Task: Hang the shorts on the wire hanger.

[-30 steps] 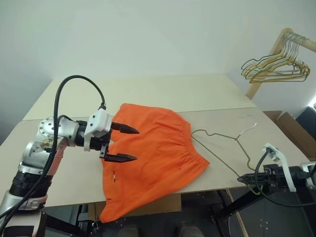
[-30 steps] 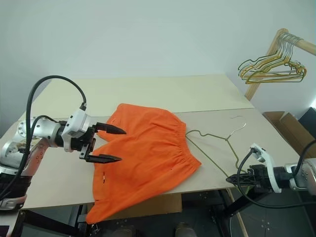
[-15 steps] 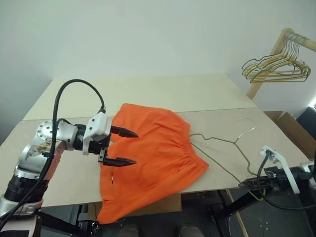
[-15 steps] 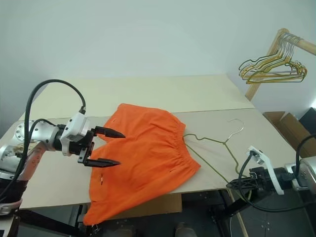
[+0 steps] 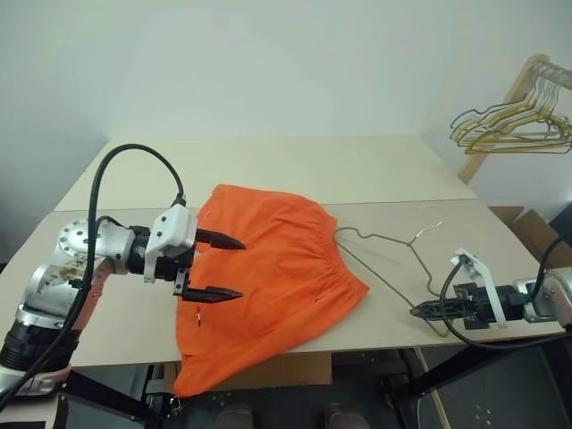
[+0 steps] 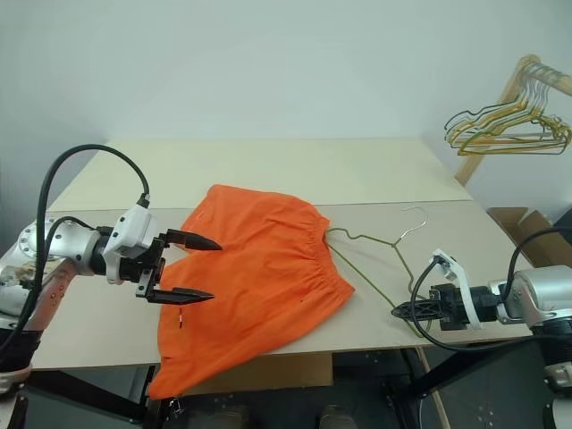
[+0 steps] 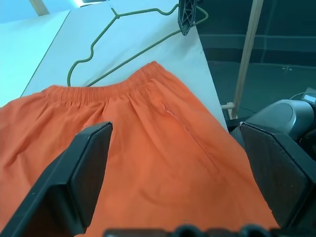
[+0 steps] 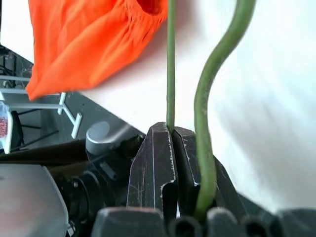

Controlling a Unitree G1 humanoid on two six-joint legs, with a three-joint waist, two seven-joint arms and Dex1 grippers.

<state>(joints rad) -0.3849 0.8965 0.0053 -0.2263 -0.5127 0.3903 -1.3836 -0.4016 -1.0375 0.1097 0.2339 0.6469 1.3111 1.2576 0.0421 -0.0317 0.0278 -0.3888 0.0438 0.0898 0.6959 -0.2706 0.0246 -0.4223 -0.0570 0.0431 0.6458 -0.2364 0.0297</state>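
Right gripper [image 6: 399, 311] clenched on the thin greyish-green wire hanger [image 6: 371, 255] at the near edge of the beige table [image 6: 268, 165]. Bright orange fabric shorts [image 6: 255, 273] lie beside it, apparently untouched below the spread-fingered left gripper [image 6: 198, 268]. No writing legible. Gold hangers [image 6: 509, 130] hang beyond.

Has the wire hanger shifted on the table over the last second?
Yes. The wire hanger, pinched by the right gripper, has slid toward the shorts; its far corner still touches the waistband.
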